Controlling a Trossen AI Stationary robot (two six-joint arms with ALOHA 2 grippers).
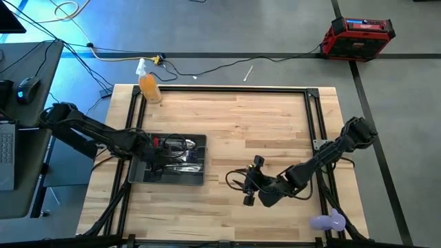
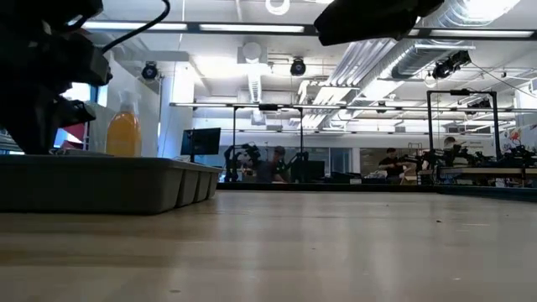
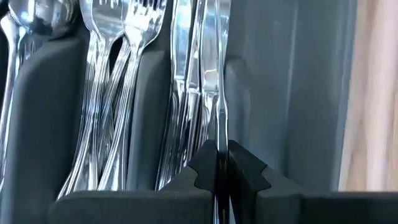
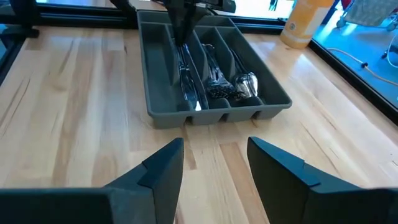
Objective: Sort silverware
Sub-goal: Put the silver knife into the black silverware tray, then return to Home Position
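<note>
Clamped together on a thin shiny silver metal knife, the left gripper holds it lengthwise over the dark grey compartmented plastic tray, above the knives compartment, while the right gripper waits farther off, fingers apart.

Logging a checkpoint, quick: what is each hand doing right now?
Left hand: shut on a thin shiny silver metal knife, over the dark grey plastic tray.
Right hand: open, holding nothing, above the wooden table.
</note>
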